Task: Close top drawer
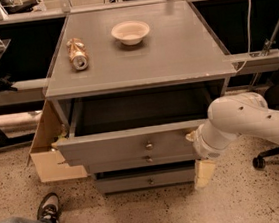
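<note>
The top drawer [123, 148] of the grey cabinet stands partly open. Its flat front carries one small round knob [149, 145], and its dark inside looks empty. Two lower drawers [147, 179] with like knobs are shut below it. My gripper [197, 152], at the end of the white arm [246, 121], is at the right end of the top drawer's front, against or just in front of it.
On the cabinet top [173, 54] lie a crushed can [77, 53] and a white bowl [130, 32]. A cardboard box [45, 149] leans at the cabinet's left. A person's shoe [48, 209] and leg are at the lower left. A chair base [258, 161] is at the right.
</note>
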Robot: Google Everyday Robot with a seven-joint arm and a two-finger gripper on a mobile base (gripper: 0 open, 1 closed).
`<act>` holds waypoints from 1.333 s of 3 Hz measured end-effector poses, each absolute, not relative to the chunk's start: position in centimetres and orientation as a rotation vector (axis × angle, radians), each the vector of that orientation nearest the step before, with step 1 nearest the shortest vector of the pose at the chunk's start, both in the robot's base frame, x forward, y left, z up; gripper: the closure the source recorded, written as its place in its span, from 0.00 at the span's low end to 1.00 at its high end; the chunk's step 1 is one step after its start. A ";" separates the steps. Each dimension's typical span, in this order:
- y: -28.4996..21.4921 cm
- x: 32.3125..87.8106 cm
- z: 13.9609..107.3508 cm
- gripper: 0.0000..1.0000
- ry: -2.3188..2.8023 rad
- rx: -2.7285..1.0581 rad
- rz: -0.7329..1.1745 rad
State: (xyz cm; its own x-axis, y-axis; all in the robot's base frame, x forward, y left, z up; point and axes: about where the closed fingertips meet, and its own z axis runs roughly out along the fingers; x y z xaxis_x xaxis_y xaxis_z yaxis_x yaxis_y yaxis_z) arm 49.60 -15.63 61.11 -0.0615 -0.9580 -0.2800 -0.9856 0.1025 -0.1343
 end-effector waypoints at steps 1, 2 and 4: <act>-15.5 49.7 61.1 0.03 2.078 -1.924 0.136; -14.7 50.5 61.0 0.26 2.000 -1.952 0.169; -13.3 55.4 61.3 0.72 1.874 -1.943 0.138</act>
State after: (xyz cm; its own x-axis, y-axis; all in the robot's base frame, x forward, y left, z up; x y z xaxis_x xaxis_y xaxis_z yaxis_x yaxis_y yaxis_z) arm 55.38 -13.28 61.31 0.0792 -0.9278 -0.3645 -0.9711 0.0107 -0.2383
